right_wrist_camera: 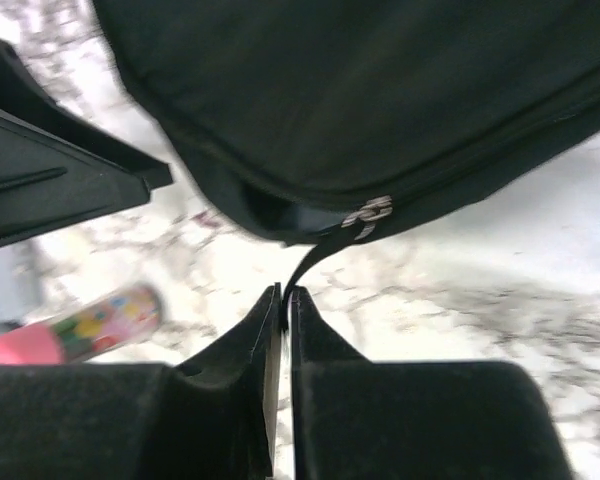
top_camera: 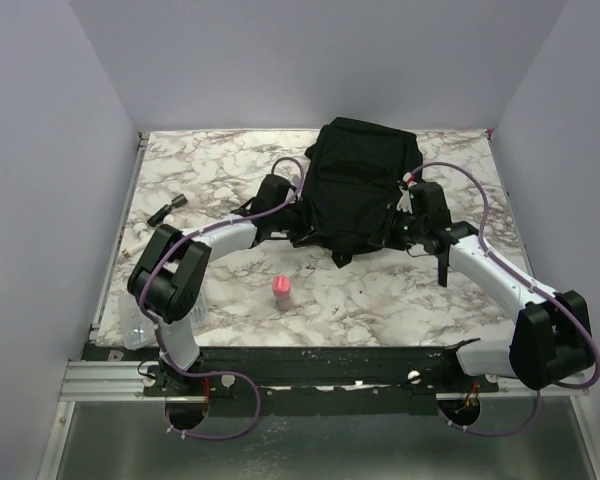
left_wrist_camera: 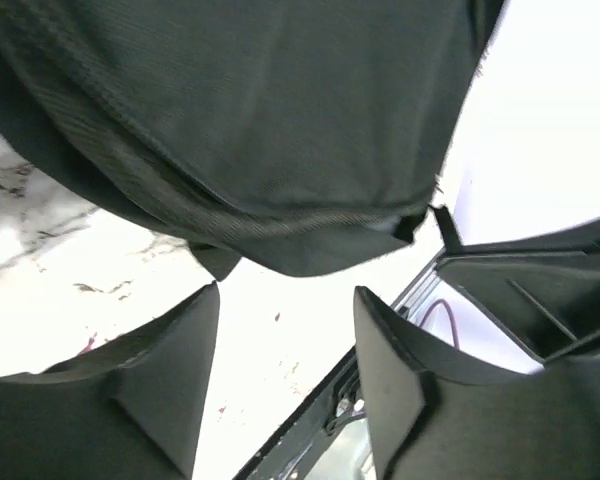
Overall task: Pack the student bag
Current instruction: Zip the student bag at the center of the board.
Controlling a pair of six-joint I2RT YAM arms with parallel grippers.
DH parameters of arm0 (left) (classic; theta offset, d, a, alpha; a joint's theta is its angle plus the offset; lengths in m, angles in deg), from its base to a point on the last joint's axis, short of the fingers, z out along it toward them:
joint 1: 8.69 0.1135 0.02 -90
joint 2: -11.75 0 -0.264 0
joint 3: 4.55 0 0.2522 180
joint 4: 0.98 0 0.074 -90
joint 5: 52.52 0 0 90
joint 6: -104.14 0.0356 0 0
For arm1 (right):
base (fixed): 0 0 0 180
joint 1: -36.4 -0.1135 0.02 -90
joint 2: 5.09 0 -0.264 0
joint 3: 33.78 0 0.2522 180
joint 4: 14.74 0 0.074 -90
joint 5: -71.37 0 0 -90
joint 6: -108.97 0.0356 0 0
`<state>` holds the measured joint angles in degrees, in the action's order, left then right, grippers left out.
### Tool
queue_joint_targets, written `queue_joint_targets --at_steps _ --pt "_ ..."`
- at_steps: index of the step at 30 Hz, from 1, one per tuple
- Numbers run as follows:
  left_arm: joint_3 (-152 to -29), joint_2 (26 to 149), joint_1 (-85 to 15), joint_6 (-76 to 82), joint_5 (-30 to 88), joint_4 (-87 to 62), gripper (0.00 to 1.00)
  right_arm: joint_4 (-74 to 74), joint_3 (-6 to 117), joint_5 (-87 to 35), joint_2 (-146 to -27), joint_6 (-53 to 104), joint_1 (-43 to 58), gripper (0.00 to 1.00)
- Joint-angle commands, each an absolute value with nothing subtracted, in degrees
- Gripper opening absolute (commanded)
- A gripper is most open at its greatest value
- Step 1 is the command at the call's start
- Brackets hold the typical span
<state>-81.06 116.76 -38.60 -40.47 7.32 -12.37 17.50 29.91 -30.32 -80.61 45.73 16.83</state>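
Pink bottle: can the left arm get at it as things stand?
Probably yes. The bottle stands alone on the table; the left gripper, open and empty by the bag, need only draw back toward its base. The right gripper is shut on the zip pull.

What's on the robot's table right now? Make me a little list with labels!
bag: black student bag, lying on the marble table
left gripper: open, empty, at the bag's edge
right gripper: shut on the bag's zip pull
bottle: pink cap, on the table in front of the bag, not touching it
small dark thing: far left, too small to name
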Motion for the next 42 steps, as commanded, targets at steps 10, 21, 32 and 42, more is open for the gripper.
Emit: queue_joint_targets --at_steps 10,21,32,42 --pt "-77.7 102.4 -46.7 -30.7 8.7 -11.5 0.76 -1.6 23.4 -57.5 -80.8 66.8 20.0 0.39" --pt "-96.6 114.1 -51.3 -18.8 11.9 -28.5 0.74 9.2 20.9 -50.4 -74.5 59.2 39.5 0.50" --pt "-117.6 127.7 -52.8 -8.5 14.1 -42.9 0.69 -7.0 16.0 -60.7 -82.8 63.4 40.0 0.55" --pt "-124.6 134.7 -54.2 -7.6 14.0 -46.3 0.54 -13.5 14.6 -63.1 -86.6 67.2 40.0 0.55"
